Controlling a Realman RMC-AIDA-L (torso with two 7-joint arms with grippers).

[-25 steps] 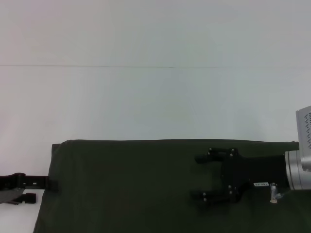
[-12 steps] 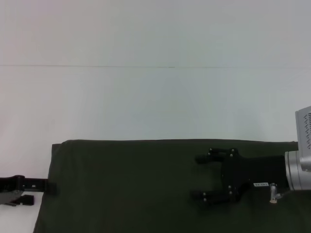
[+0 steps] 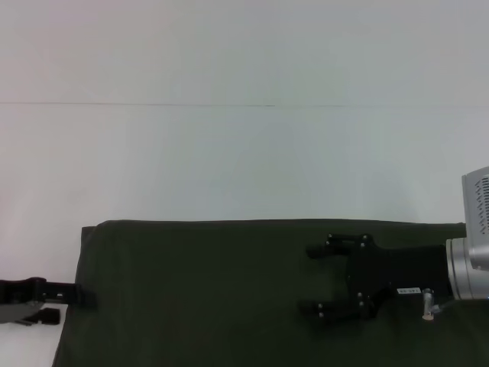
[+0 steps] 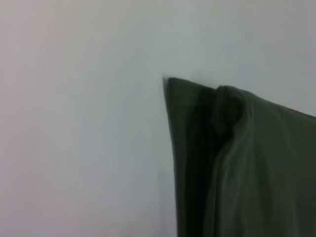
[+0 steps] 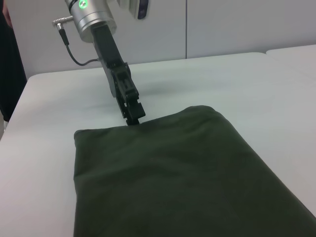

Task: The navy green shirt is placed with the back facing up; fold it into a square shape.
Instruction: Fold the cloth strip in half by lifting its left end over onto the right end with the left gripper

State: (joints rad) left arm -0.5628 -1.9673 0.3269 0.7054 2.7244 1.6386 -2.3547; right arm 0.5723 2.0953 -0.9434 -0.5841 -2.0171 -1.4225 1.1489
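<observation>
The navy green shirt (image 3: 199, 290) lies flat on the white table as a plain dark rectangle at the near edge, with no lettering showing. It also shows in the left wrist view (image 4: 247, 168) and the right wrist view (image 5: 168, 173). My right gripper (image 3: 309, 279) is open and empty, hovering over the shirt's right half and pointing left. My left gripper (image 3: 80, 297) is at the shirt's left edge, touching the cloth. The right wrist view shows its tip (image 5: 133, 117) at that edge. The left wrist view shows a small bump in the cloth near the corner.
The white table (image 3: 244, 160) stretches far beyond the shirt, with a thin seam line across it. A pale wall stands behind the table in the right wrist view (image 5: 222, 24). A dark shape (image 5: 10, 59) stands beside the table's corner there.
My left gripper has lowered slightly at the shirt's left side. The right gripper and the shirt have barely moved.
</observation>
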